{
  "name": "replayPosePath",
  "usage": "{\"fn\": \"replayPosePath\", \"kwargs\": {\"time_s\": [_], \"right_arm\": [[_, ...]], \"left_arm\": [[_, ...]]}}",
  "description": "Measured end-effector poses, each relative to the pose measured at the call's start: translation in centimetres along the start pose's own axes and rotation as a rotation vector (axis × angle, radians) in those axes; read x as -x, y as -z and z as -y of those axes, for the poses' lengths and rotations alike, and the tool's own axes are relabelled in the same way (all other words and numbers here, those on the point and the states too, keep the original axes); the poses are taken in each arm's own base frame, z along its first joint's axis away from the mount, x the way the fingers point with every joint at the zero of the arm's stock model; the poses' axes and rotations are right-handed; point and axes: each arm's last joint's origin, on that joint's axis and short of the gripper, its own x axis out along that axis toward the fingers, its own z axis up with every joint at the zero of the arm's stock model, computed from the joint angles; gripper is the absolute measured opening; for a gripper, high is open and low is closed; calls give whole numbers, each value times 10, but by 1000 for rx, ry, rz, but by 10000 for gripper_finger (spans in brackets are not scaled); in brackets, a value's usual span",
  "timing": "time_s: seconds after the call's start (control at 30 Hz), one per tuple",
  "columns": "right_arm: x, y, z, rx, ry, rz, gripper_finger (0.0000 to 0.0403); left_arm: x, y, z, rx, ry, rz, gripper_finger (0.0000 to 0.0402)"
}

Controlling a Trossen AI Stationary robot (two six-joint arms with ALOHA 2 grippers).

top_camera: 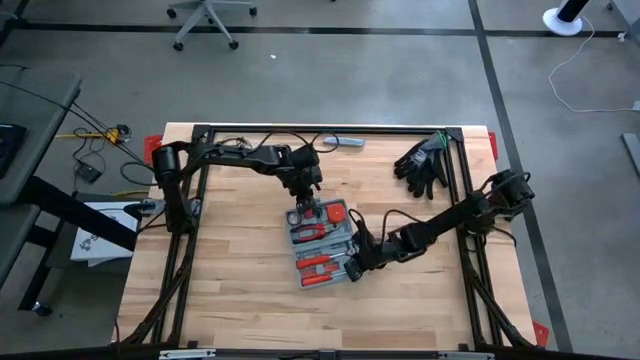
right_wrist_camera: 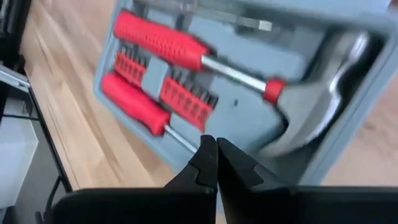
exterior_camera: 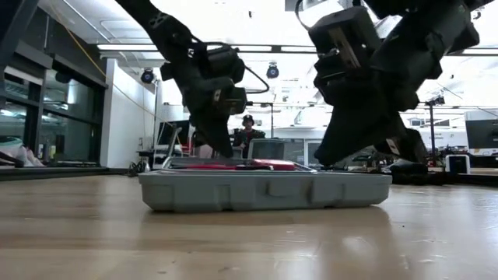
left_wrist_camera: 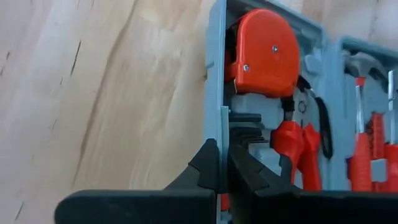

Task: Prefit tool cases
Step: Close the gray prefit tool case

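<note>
Grey-blue moulded plastic tool case [top_camera: 322,243] lies open mid-table on pale wood table [top_camera: 230,290], red ribbed-handled tools seated in recesses. Left gripper [top_camera: 303,208] at its far edge, fingers pressed together; right gripper [top_camera: 352,262] at its right edge, likewise closed, holding nothing.

Through my left arm's camera I see my left gripper [left_wrist_camera: 222,171] with its two dark fingers [left_wrist_camera: 205,168] pressed together, right over the edge of the open grey-blue tool case [left_wrist_camera: 216,74]. Inside sit a round orange tape measure [left_wrist_camera: 261,53], red-handled pliers [left_wrist_camera: 298,149] and more red tools [left_wrist_camera: 367,155]. The wooden table [left_wrist_camera: 93,93] lies beside the case.
</note>
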Motion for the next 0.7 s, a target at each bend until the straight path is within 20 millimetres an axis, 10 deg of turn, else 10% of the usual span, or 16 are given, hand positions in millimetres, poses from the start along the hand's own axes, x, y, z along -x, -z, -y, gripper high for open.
{"fn": "replayPosePath", "kwargs": {"time_s": [0.7], "right_arm": [[-5,21,-2,-51,0,-26,0]], "left_arm": [[-25,4,-30,-23,96,-33,81]]}}
